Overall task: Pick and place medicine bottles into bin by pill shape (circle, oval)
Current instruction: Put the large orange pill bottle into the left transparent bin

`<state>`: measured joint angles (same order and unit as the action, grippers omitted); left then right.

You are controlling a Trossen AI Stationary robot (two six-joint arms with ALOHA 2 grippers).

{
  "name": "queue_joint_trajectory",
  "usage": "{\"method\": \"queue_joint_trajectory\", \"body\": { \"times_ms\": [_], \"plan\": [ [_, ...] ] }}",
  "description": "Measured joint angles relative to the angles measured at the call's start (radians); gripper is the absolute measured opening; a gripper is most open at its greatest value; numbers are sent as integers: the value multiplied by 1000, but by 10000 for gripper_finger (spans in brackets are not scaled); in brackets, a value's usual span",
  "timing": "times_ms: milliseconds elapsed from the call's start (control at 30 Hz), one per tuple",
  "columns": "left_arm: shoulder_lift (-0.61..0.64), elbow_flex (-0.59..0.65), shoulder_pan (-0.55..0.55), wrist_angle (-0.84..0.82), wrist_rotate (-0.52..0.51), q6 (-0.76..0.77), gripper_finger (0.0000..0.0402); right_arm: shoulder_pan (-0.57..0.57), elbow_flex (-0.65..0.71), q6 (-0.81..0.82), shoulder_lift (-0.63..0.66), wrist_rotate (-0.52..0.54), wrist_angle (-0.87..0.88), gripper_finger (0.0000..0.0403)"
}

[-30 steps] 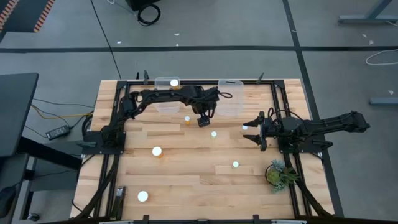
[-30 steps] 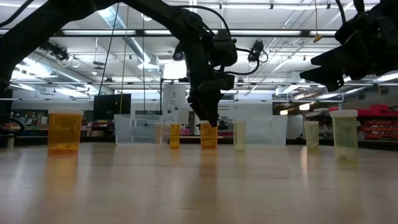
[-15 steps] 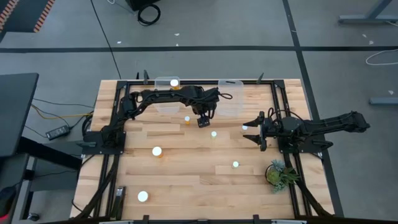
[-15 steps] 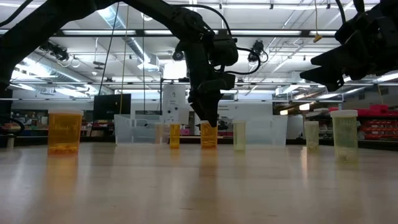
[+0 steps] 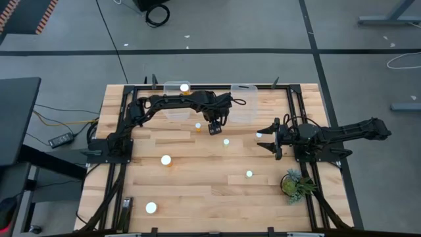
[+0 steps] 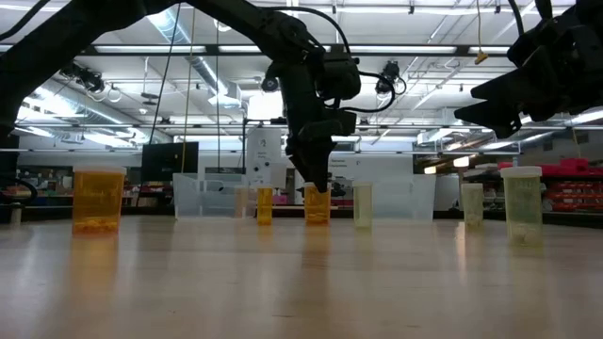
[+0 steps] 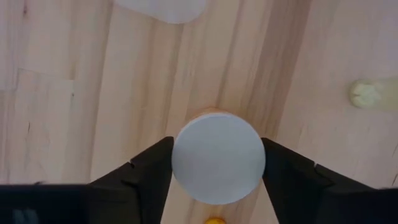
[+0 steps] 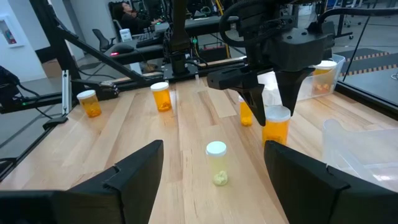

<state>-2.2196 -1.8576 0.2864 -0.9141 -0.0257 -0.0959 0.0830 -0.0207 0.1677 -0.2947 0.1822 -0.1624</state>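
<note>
A small amber medicine bottle (image 6: 317,204) with a round white cap (image 7: 217,157) stands upright on the wooden table, a little in front of the two clear bins (image 5: 176,105). My left gripper (image 5: 214,126) hangs right above it and is shut on it; the right wrist view shows it too (image 8: 273,106). Another bottle (image 5: 198,126) stands just to its left. My right gripper (image 5: 271,137) waits open near the table's right side, holding nothing. My left gripper pinches the bottle's white cap (image 7: 180,155) between its two fingers (image 7: 152,168), one on each opposite side of the rim. The fingers come from above, pointing steeply down. The bottle stands upright, its base on the table.
Several more white-capped bottles are scattered over the table (image 5: 226,141) (image 5: 259,135) (image 5: 249,174) (image 5: 166,160) (image 5: 151,207). One bottle (image 5: 185,86) sits in the left bin; the right bin (image 5: 243,102) stands beside it. A small green plant (image 5: 294,184) stands at the near right.
My left gripper has stayed above the bottle while its fingers have drawn together onto the cap. The bottle stands where it stood.
</note>
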Motion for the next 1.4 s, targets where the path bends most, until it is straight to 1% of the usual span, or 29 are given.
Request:
{"method": "queue_joint_trajectory", "body": {
  "times_ms": [133,367,633,900,1067,1267,1400],
  "plan": [
    [1,0,0,-1,0,-3,219,0,0,0,0,0,0,284],
    [1,0,0,-6,0,-6,229,0,0,0,0,0,0,284],
    [3,0,0,-35,1,-6,218,0,0,0,0,0,0,284],
    [3,-4,0,-55,1,-21,224,0,0,0,0,0,0,284],
    [3,-38,0,-89,0,-21,218,0,0,0,0,0,0,284],
    [2,-115,0,-129,0,-21,224,0,0,0,0,0,0,284],
    [2,-177,0,-159,0,-22,220,0,0,0,0,0,0,284]
  ]
}}
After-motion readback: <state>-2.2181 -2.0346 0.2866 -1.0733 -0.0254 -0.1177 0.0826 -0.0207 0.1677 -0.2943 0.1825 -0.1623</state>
